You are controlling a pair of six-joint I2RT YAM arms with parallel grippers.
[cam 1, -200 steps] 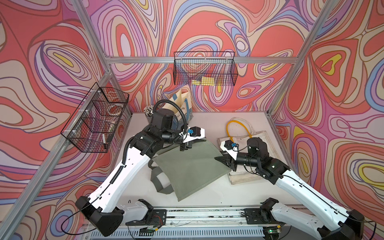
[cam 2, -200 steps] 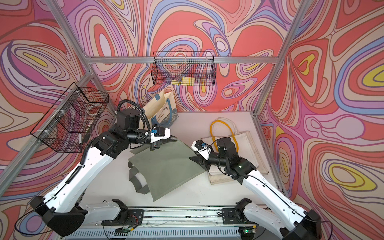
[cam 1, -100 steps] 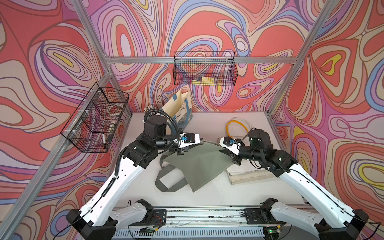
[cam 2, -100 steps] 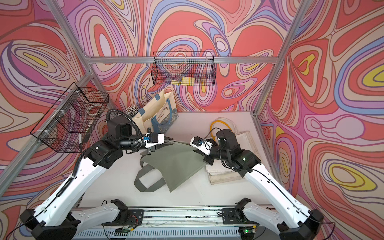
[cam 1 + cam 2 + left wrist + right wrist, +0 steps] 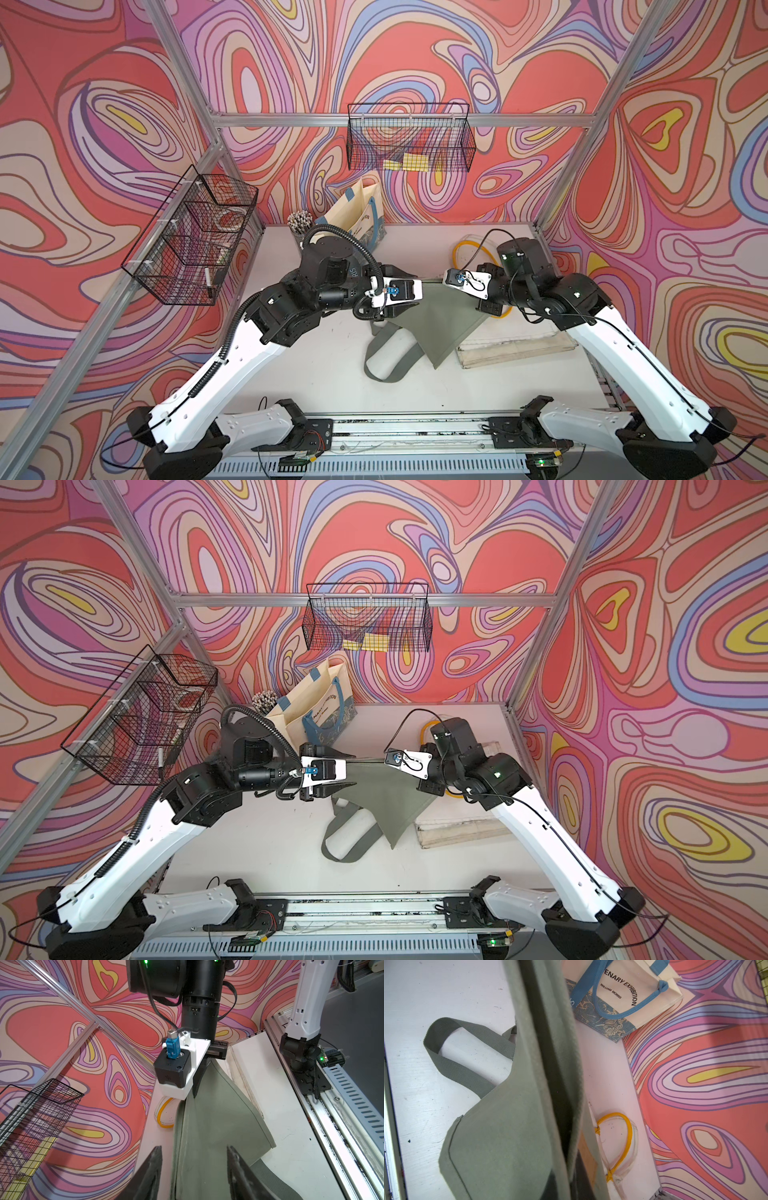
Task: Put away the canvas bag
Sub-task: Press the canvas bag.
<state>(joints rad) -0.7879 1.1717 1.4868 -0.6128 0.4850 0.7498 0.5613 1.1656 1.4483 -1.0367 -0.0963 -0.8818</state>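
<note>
A lab robot cell: aluminium frame (image 5: 282, 120), swirl-printed walls (image 5: 415, 54) and a base rail (image 5: 415, 427).

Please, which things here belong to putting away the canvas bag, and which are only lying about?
For the job:
- green canvas bag
- right gripper, shut on its corner
- left gripper, open around its edge

Lying about (one may be the destination; I cannot tell):
- cream tote with blue handles
- clear bag with yellow handles
- flat cream bag
- bundle of sticks
- back wire basket
- side wire basket

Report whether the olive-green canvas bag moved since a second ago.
Yes: the olive-green canvas bag rose from the white table, shifting toward the flat cream stack.
</note>
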